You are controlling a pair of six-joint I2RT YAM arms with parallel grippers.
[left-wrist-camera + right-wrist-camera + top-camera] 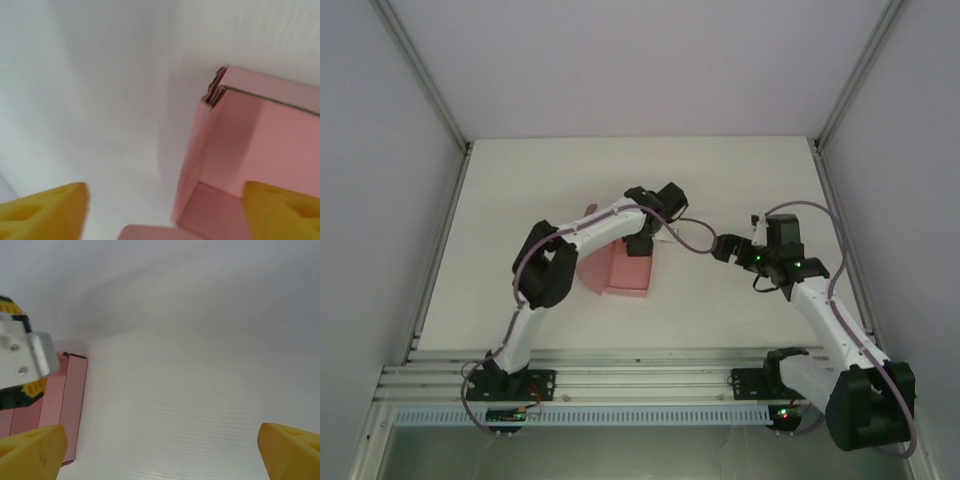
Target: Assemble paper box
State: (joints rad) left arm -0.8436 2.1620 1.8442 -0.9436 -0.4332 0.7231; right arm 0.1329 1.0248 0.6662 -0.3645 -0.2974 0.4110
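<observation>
The salmon-pink paper box lies at the table's middle, partly folded, with a flap spread to its left. My left gripper hangs over its far end, open. In the left wrist view the box's upright wall and corner stand between the wide-apart yellow fingertips, touching neither. My right gripper is to the right of the box, open over bare table. In the right wrist view the box is at the left edge, beside the left gripper's body.
The white table is ringed by grey walls and aluminium posts. A railed frame runs along the near edge by the arm bases. A cable loops between the two wrists.
</observation>
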